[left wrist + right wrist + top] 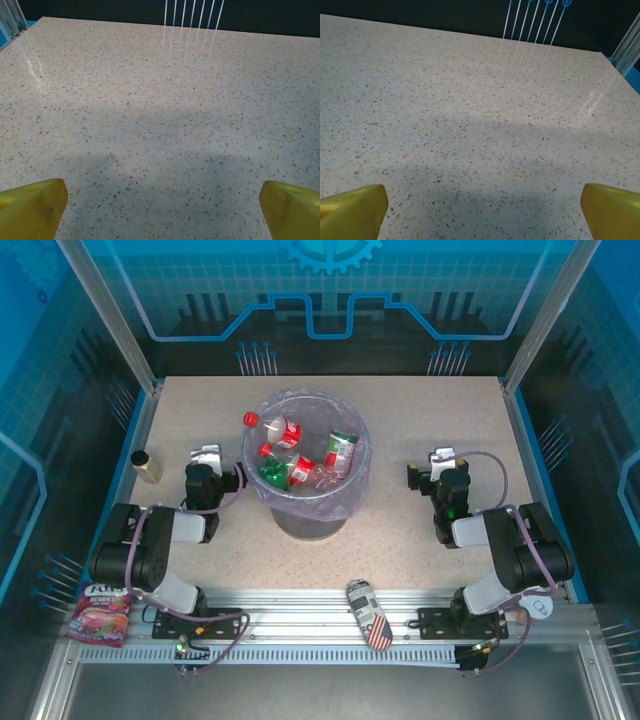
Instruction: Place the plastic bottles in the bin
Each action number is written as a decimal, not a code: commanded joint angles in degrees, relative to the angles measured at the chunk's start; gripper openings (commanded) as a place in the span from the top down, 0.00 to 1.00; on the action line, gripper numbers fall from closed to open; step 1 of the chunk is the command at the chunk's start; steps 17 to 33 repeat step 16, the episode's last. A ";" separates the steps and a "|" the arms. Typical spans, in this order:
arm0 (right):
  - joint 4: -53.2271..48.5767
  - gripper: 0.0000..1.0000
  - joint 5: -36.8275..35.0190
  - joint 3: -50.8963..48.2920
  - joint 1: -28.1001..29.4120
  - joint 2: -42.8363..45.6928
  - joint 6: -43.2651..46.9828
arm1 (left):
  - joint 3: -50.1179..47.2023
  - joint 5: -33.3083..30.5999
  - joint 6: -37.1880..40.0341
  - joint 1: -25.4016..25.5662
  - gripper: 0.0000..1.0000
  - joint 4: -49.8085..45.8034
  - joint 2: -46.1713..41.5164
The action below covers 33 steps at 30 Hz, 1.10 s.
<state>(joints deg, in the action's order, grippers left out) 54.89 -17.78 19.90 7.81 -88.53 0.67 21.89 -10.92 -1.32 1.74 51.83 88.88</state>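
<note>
The round grey bin (352, 502), lined with a pale lilac bag, stands at the middle of the table. Several clear plastic bottles (282, 430) with red labels lie heaped inside it, with a green bottle (272, 473) among them. My left gripper (207, 454) rests to the bin's left and my right gripper (442, 457) to its right, both folded back near the arm bases. Each wrist view has yellow fingertips (32, 207) (351, 210) at the bottom corners, wide apart over bare speckled tabletop. Both grippers (162, 212) (482, 212) are open and hold nothing.
A small gold-brown jar (146, 466) stands at the table's left edge. A flag-patterned can (369, 614) lies on the front rail between the arm bases. A pink snack pouch (101, 614) sits at the front left corner. Blue enclosure walls ring the table.
</note>
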 commanded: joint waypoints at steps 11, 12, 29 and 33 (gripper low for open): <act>-0.83 0.00 1.68 1.72 -1.93 -0.07 -1.76 | -0.28 -0.60 0.69 0.11 0.01 2.00 0.18; -0.78 0.00 1.65 1.63 -1.93 -0.06 -1.76 | -0.35 -0.55 0.71 0.10 0.01 2.05 0.15; -0.49 0.00 1.61 1.52 -1.93 -0.06 -1.67 | -0.29 -0.59 0.71 0.06 0.01 2.09 0.15; -0.49 0.00 1.61 1.52 -1.93 -0.06 -1.67 | -0.29 -0.59 0.71 0.06 0.01 2.09 0.15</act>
